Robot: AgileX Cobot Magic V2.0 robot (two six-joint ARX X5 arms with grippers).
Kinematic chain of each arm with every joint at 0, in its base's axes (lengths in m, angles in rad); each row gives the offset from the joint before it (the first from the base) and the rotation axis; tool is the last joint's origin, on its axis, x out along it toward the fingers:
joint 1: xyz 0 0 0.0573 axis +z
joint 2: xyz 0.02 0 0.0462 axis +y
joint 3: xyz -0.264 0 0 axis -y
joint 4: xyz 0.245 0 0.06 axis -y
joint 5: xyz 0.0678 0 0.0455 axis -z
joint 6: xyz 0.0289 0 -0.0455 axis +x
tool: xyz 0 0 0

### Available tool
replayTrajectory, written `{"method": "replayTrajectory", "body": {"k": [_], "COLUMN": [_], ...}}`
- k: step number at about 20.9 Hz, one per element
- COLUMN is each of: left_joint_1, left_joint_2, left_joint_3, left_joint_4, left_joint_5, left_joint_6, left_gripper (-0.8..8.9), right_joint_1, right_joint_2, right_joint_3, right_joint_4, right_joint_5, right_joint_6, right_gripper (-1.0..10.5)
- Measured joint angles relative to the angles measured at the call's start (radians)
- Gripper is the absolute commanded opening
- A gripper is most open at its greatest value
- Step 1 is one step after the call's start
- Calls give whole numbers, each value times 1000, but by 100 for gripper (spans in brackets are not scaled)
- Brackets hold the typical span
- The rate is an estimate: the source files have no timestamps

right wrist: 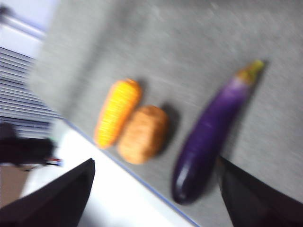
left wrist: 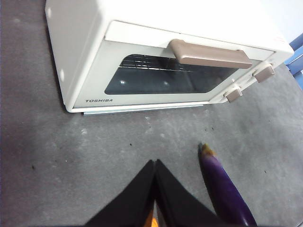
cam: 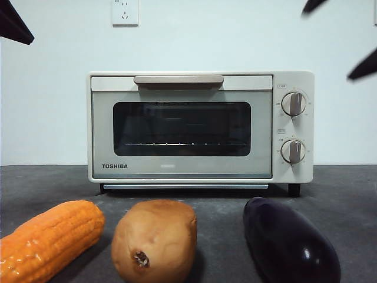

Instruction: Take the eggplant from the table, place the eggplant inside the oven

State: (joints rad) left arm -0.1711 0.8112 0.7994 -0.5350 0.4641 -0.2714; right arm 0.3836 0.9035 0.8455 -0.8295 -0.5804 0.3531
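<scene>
From the front, the eggplant lies untouched on the bench before the closed oven, beside potato and corn. The left claw hangs pinched shut. The right claw spreads wide above the eggplant, seemingly lining up a grasp.

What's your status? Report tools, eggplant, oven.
Left tool shut, empty, raised facing the oven. Right tool open above the eggplant, no contact. Eggplant lies on the table. Oven door closed, blocking entry.
</scene>
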Motion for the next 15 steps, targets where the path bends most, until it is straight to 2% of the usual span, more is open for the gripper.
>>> {"method": "replayTrajectory", "body": {"k": [4,6,10,13,15], "left_joint_1": [-5,-8,-8,-8,-8], "left_joint_2": [0,0,0,0,0], "left_joint_3": [0,0,0,0,0], "left_joint_4": [0,0,0,0,0], "left_joint_5": [0,0,0,0,0], "left_joint_6": [0,0,0,1,1], "left_gripper": [4,4,4,4,4], "right_joint_1": [252,325,398,412,415], "right_joint_2": [127,206,396,521,591], "right_joint_3": [0,0,0,0,0], "right_joint_4": [18,50,127,222,252], "right_joint_5": [359,447,501,503,503], "right_joint_6": [153,220,306,330,343], "right_gripper": [411,411,404,402,362]}}
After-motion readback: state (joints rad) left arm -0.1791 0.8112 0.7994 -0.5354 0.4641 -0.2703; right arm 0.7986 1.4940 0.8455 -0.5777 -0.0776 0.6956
